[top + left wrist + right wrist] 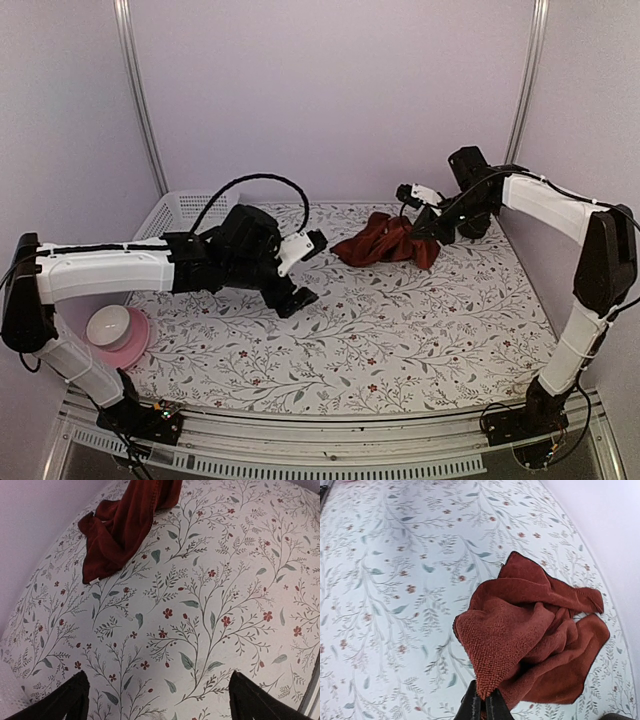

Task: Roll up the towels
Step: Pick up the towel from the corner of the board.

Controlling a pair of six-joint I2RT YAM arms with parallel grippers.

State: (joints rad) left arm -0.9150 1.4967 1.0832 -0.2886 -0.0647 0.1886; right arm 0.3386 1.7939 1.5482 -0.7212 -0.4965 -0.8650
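The right claw [482,702] pinches the maroon towel [535,630]; the left claw [160,700] gapes wide, empty.

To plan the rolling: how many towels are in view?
1. The red towel lies crumpled at far right, a corner pinched by the right gripper. Others may be hidden.

L white-and-black jointed arm [110,272] is stretching out low; L black two-finger hand [308,270] is gaping wide. R arm [555,208] is bending inward at elbow; R hand [482,706] is pinching shut on dark red terry towel [530,630].
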